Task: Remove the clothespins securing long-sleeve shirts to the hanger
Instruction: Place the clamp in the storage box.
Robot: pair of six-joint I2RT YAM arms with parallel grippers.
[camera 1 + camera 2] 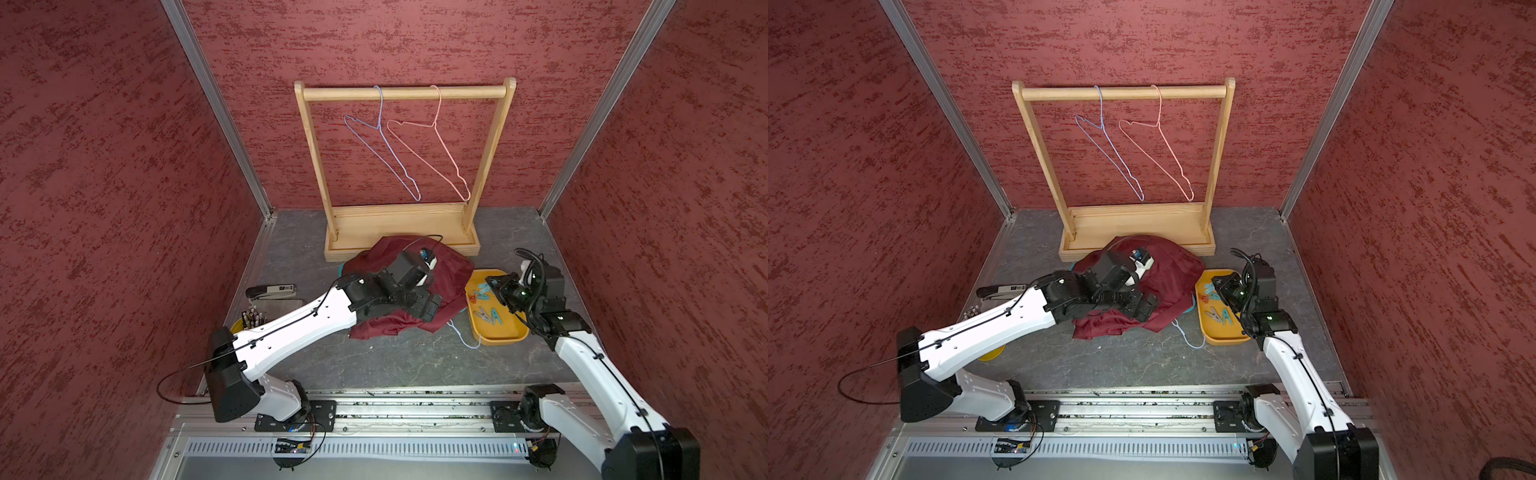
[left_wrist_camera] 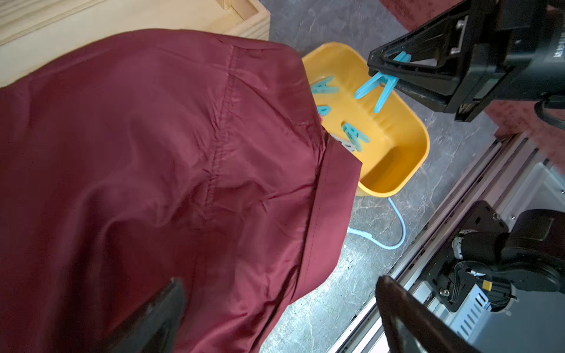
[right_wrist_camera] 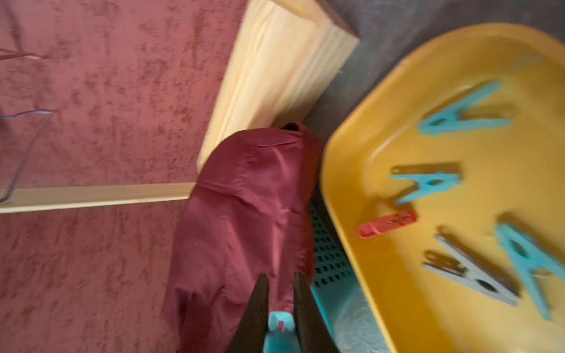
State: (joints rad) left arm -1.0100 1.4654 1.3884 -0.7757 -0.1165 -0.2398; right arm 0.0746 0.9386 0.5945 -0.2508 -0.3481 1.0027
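Over the yellow tray, right pincer pinches a teal clothespin.

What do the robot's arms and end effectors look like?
Both the left arm and right arm have white shells, black joints and thin black cables clipped along them. The left end effector and right end effector are black and wedge-shaped.

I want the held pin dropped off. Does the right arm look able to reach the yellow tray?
Probably yes: the right arm hangs over the yellow tray, jaws shut on a teal clothespin.
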